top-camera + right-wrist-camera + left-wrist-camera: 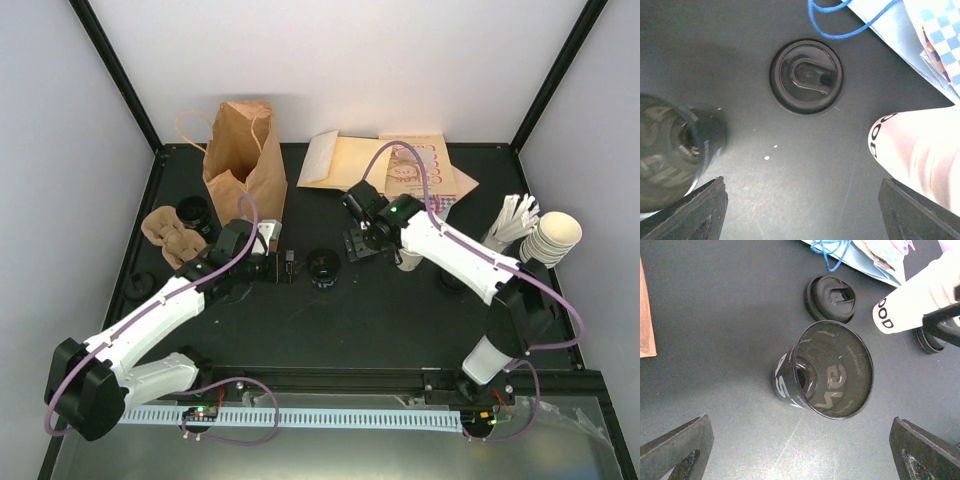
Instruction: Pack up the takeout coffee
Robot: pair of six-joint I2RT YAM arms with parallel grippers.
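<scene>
Cream-white tapered paper cup [920, 150] sits near round black plastic lid [806, 77] | likely light, thin-walled, crushable; grip mid-wall gently | left gripper [800, 440] and right gripper [802, 192] spread wide, both empty

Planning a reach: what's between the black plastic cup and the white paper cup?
Bare dark tabletop, in the right wrist view; a round black lid lies just beyond.
</scene>
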